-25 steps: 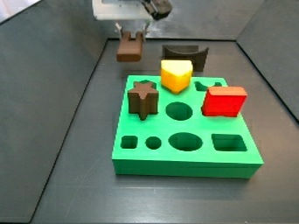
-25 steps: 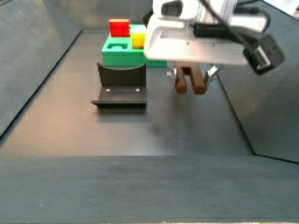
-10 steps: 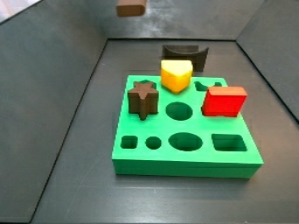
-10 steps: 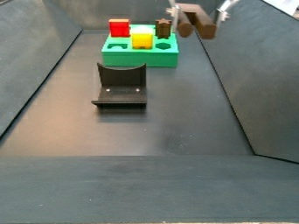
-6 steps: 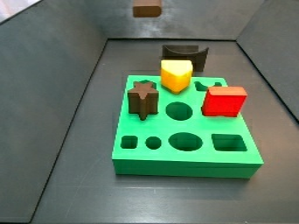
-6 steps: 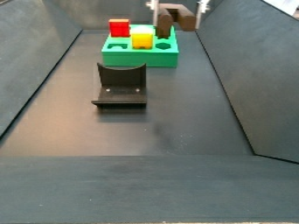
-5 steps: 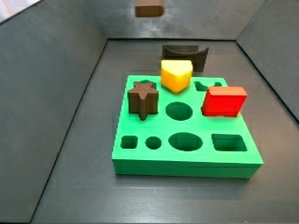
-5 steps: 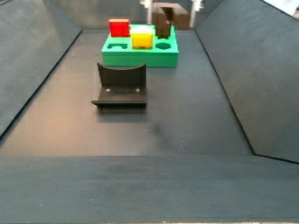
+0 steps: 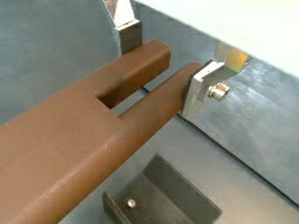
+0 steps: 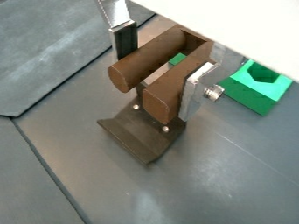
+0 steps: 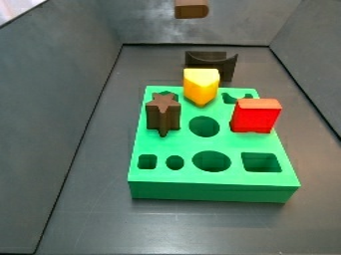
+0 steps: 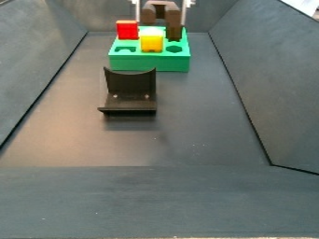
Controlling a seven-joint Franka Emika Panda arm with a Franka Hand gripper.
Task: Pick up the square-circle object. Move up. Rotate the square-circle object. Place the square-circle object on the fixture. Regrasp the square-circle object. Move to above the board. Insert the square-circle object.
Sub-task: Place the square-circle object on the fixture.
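Gripper high above the floor, silver fingers pinching the square-circle object, which lies crosswise between them; the fixture sits below in the wrist view. Judged step: carry to the fixture. Line up the peg with the scooped notch before you descend, and lower slowly. In a side view the square-circle object hangs near the frame's top, beyond the board; arm out of frame there.

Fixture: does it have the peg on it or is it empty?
Empty. The fixture is bare; the gripper holds the peg above it.
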